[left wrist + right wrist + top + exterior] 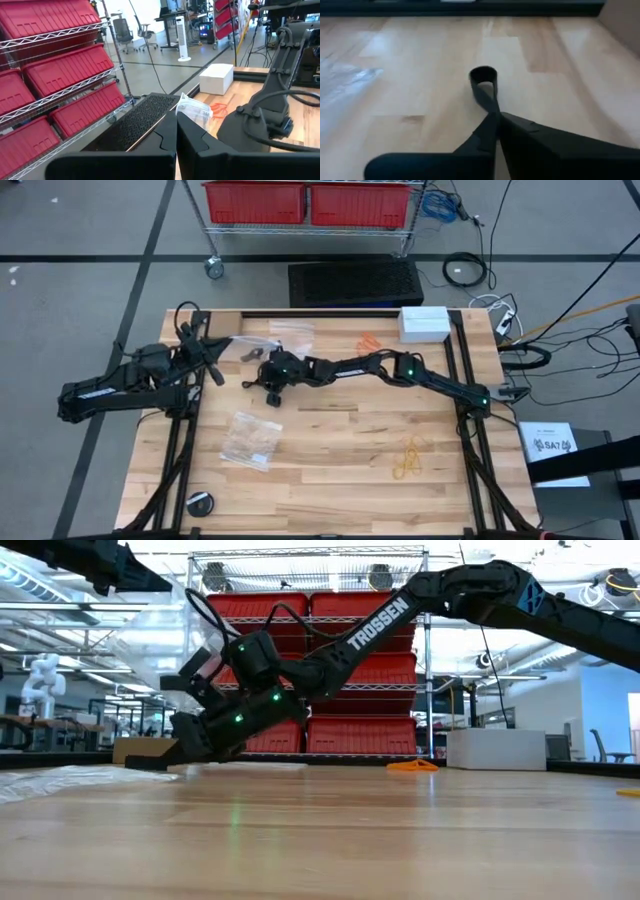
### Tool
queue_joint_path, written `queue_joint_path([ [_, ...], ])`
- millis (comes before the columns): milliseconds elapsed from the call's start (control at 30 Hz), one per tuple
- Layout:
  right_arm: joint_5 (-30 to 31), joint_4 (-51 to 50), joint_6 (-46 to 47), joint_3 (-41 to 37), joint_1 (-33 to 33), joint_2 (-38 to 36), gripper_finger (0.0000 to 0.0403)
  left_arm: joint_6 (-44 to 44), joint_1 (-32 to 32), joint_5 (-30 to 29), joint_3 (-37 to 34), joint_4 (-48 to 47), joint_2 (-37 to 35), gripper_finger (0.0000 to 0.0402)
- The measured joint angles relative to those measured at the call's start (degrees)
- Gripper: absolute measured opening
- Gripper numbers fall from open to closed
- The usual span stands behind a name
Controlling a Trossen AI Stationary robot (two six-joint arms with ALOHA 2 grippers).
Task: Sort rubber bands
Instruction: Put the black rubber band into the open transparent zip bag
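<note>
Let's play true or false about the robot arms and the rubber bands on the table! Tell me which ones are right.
1. The right gripper is shut on a black rubber band. True.
2. The left gripper is wide open. False: it is shut, pinching a clear plastic bag.
3. Orange rubber bands lie near the white box. True.
4. The pale yellow rubber bands sit inside the white box. False: they lie on the bare wooden table.

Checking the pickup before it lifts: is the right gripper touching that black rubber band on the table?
Touching. The right wrist view shows the right gripper shut on the black rubber band, whose loop sticks out past the pinched fingertips.
</note>
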Motion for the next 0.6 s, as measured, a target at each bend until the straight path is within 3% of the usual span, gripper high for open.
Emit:
queue_joint_path([
  [267, 2.89, -15.87, -2.87, -0.02, 3.75, -9.1, 0.0002, 0.02, 0.0, 0.08, 0.0, -0.41, 0.02, 0.0],
  [467, 10.25, -27.62, -8.25, 0.0, 7.86, -19.38, 0.0001, 0.09, 0.0, 3.76, 0.02, -0.43, 0.04, 0.0],
  [600, 18.45, -34.53, -9.2, 0.0, 10.9, -26.3, 0.0, 0.15, 0.0, 4.62, 0.02, -1.23, 0.23, 0.0],
])
